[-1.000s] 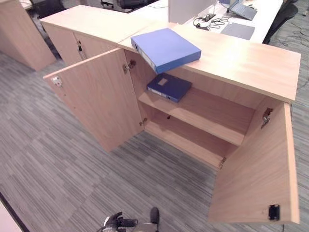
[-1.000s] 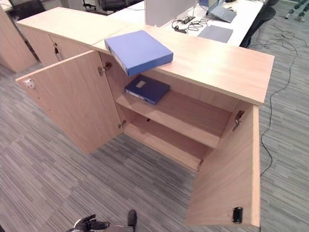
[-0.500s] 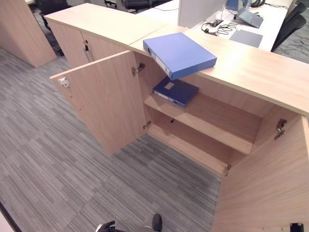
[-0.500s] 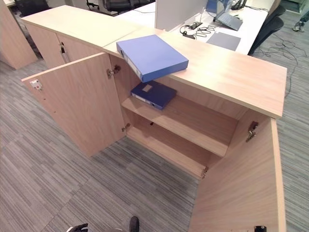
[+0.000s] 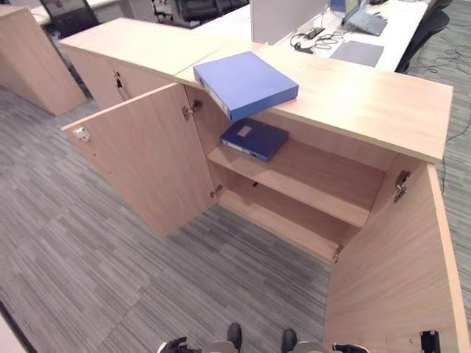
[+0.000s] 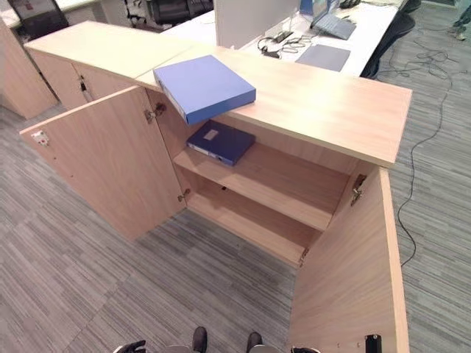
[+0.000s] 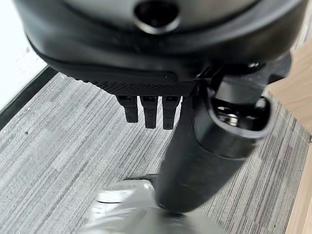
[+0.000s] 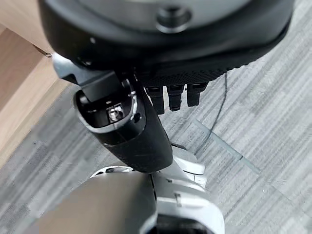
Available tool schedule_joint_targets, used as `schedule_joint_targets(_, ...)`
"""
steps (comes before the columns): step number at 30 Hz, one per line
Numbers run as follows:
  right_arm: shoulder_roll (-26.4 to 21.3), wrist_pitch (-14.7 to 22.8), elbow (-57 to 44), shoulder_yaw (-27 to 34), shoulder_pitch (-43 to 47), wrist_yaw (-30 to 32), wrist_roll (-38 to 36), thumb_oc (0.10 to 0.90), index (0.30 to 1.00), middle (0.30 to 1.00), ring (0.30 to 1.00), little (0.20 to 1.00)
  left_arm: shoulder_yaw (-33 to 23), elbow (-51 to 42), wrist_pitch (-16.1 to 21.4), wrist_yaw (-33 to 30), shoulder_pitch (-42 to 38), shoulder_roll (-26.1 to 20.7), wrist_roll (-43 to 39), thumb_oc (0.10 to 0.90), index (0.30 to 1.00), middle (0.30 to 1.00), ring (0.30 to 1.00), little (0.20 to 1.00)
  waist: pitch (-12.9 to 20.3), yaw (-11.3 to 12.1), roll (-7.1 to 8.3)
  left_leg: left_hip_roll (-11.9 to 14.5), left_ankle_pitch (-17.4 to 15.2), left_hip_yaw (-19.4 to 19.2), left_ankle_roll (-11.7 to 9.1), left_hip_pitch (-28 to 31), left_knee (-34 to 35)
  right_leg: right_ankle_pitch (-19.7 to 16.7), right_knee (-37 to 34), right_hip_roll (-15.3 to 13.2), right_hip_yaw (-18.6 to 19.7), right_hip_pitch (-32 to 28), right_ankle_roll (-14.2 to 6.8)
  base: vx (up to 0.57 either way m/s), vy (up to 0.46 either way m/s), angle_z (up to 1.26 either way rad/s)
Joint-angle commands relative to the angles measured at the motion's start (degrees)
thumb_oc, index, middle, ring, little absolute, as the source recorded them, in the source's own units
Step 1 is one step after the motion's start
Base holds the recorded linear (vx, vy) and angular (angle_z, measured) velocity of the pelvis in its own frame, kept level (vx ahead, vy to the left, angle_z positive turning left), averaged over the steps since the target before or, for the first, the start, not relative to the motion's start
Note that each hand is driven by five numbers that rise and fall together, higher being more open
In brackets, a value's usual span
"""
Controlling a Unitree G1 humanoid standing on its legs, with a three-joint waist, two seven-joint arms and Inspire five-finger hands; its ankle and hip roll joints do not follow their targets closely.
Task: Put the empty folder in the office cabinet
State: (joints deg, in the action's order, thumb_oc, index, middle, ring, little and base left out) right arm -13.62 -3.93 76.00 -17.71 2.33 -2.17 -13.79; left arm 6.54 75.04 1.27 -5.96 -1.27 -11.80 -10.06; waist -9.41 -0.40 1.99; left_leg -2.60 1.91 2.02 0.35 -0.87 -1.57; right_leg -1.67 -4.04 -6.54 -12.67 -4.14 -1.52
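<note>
Your folder [image 5: 246, 83], the light blue one, lies flat on the cabinet top [image 5: 368, 95], far ahead of both hands, one corner jutting past the front edge above the open compartment. Just beneath it a darker blue folder [image 5: 255, 138] rests on the upper shelf [image 5: 309, 180] inside the office cabinet [image 6: 294, 213]; the lower shelf [image 5: 283, 220] sits under that. Both doors stand wide: the left door [image 5: 143, 158] swings out ahead of your left hand [image 7: 148, 109], the right door [image 5: 397, 272] just beside your right hand [image 8: 175, 95]. Both hands hang low over the grey carpet [image 5: 88, 250], fingers straight and relaxed, holding nothing. Beyond the cabinet, a white table [image 5: 383, 33] carries a laptop [image 6: 335, 26] and cables [image 6: 276, 40].
</note>
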Motion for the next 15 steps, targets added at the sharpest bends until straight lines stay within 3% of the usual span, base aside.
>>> schedule_joint_targets(1,3.6,2.1,0.2,1.5,5.3,0.4,-2.2,0.8,0.9,0.9,0.9,0.9,1.9,-0.1,0.8,0.0,0.9,1.3,-0.7,0.8,0.9,0.9,0.9,0.9,2.8,0.9,-2.41,-0.3,-11.4,2.6,1.8,13.0,3.4,-1.9,6.3,3.1,1.0,11.8,-3.5,0.23,-0.179,0.34)
schedule_joint_targets(6,1.9,2.6,1.5,3.7,4.2,1.7,-3.5,0.8,0.9,0.9,0.9,0.9,3.2,-0.2,0.8,0.0,0.2,1.7,-0.5,0.8,0.9,0.9,0.9,0.9,4.8,0.5,-1.5,2.7,-12.3,2.9,-0.4,13.1,2.5,1.0,4.2,5.7,0.2,8.3,-2.0,0.22,-0.169,0.55)
schedule_joint_targets(11,1.6,2.8,1.6,4.3,3.5,2.0,-4.4,0.8,0.9,0.9,0.9,0.9,3.6,-0.7,1.0,-0.4,-0.2,1.6,-0.8,0.8,0.9,0.9,0.9,0.9,4.9,0.4,-1.0,3.4,-12.7,2.8,-1.1,12.3,-1.8,3.1,5.2,7.0,1.7,7.5,-0.6,0.14,-0.095,0.06)
schedule_joint_targets(12,1.3,3.0,2.2,5.2,3.2,2.4,-4.8,0.8,0.9,0.9,0.9,0.9,4.1,-1.6,1.4,-0.6,-0.8,1.8,-1.1,0.8,0.9,0.9,0.9,0.9,4.4,0.1,-0.7,4.2,-11.3,0.5,-2.1,10.3,-7.8,4.5,6.2,7.1,1.7,6.1,0.2,0.07,-0.041,-0.1)
schedule_joint_targets(13,1.3,3.0,2.2,5.2,3.2,2.4,-4.8,0.8,0.9,0.9,0.9,0.9,4.1,-1.6,1.4,-0.6,-0.9,1.8,-1.1,0.8,0.9,0.9,0.9,0.9,4.5,0.0,-0.59,4.1,-11.2,0.6,-2.1,10.1,-7.9,4.5,6.2,7.0,1.6,6.3,0.2,0.1,-0.025,-0.05)
schedule_joint_targets(14,1.0,3.1,3.1,6.2,3.3,3.2,-5.9,0.8,0.9,0.9,0.9,0.9,5.3,-2.8,1.7,-0.9,-1.5,2.1,-1.1,0.8,0.9,0.9,0.9,0.9,3.5,-0.2,0.31,5.6,-9.5,-3.3,-1.9,6.3,-10.5,5.2,6.1,5.5,0.7,4.5,0.4,0.04,0.032,0.0)
schedule_joint_targets(15,0.9,3.1,3.5,6.8,3.4,3.3,-6.3,0.8,0.9,0.9,0.9,0.9,5.7,-3.6,1.8,-0.9,-1.7,2.1,-1.1,0.8,0.9,0.9,0.9,0.9,3.3,-0.2,0.76,6.5,-9.0,-4.7,-1.5,5.4,-10.0,5.3,6.0,4.8,0.4,3.9,0.3,0.07,0.054,0.02)
